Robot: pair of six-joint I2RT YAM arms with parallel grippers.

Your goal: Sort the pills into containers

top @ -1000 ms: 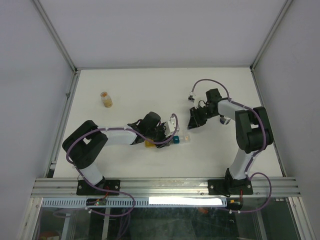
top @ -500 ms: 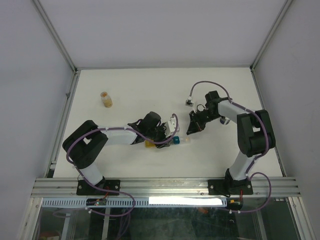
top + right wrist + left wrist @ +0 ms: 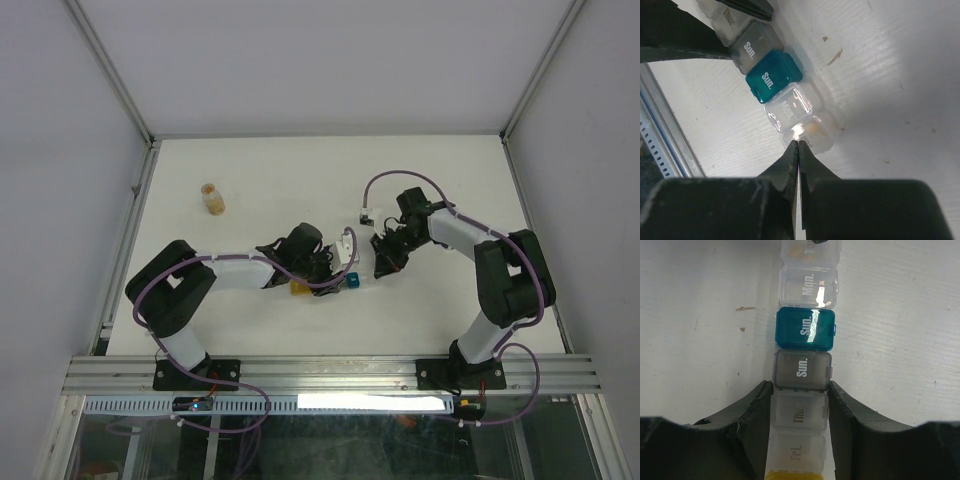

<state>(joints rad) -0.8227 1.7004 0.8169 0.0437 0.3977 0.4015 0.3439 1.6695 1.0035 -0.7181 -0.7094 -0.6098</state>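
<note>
**Strip pinned, closed tips at the end lid**

The left gripper (image 3: 800, 392) has its jaws drawn in against the two long sides of the strip (image 3: 805, 330), clamping it at the smoky box. The right gripper (image 3: 798, 146) has its jaws pressed together on nothing, tips at the lid edge of the end clear box. The strip lies flat on the table (image 3: 700, 300), between the two arms. It looks light, stiff and slick, so it would likely skid unless held by its sides. The thin snap lids probably want a gentle pry at the lip. It is a row of square boxes, yellow, clear, smoky, teal and clear, with white day labels. A bottle (image 3: 212, 199) stands well apart.
</note>
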